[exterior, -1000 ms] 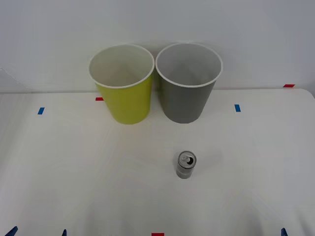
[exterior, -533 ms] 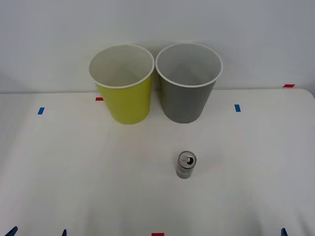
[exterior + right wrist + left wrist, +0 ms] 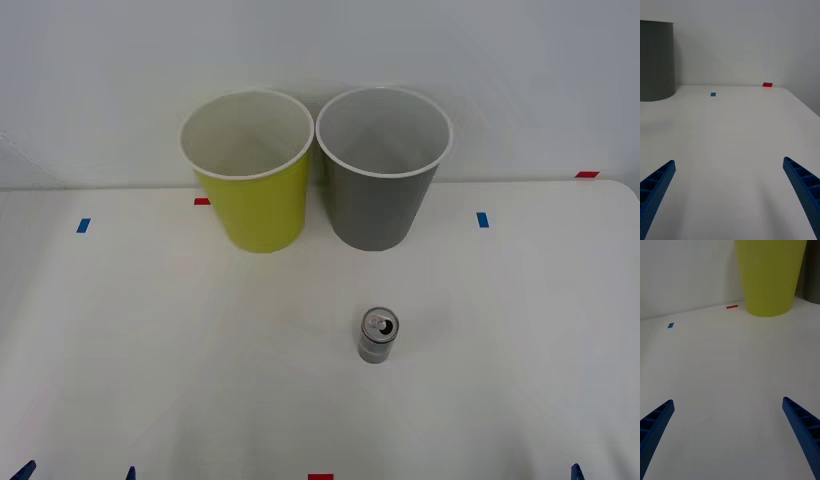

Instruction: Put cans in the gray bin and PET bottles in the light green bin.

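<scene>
A small silvery can [image 3: 378, 335] stands upright on the white table, in front of the gray bin [image 3: 383, 170]. The light green bin [image 3: 250, 175] stands just to the left of the gray one, both at the back by the wall. My left gripper [image 3: 728, 401] is open low over the table's near left, with the light green bin [image 3: 769, 275] ahead of it. My right gripper [image 3: 729, 160] is open over the near right, with the gray bin [image 3: 655, 62] off to one side. Neither holds anything. PET bottles are out of view.
Blue tape marks [image 3: 483, 219] and red tape marks [image 3: 587, 174] dot the white table [image 3: 150, 350]. A white wall rises right behind the bins. The table's right edge curves near the red mark.
</scene>
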Robot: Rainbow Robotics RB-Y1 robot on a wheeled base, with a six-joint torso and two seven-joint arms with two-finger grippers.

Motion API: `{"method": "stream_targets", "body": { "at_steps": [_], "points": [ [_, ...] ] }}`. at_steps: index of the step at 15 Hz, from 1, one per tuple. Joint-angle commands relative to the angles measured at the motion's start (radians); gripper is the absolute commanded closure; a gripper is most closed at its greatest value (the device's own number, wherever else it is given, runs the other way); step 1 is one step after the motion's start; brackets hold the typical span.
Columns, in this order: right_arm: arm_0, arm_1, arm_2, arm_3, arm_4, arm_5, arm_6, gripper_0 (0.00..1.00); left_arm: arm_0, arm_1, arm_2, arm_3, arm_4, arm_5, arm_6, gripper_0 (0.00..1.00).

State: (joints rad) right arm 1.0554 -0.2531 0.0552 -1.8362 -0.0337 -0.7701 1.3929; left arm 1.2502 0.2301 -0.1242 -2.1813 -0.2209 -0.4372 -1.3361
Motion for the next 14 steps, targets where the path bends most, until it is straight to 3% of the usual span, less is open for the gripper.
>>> {"method": "stream_targets", "body": {
  "at_steps": [1, 14],
  "points": [
    [0.0, 0.0, 0.0, 0.0, 0.0, 0.0, 0.0, 0.0, 0.0, 0.0, 0.0, 0.0, 0.0, 0.0, 0.0, 0.0],
    [0.0, 0.0, 0.0, 0.0, 0.0, 0.0, 0.0, 0.0, 0.0, 0.0, 0.0, 0.0, 0.0, 0.0, 0.0, 0.0]
  ]
}}
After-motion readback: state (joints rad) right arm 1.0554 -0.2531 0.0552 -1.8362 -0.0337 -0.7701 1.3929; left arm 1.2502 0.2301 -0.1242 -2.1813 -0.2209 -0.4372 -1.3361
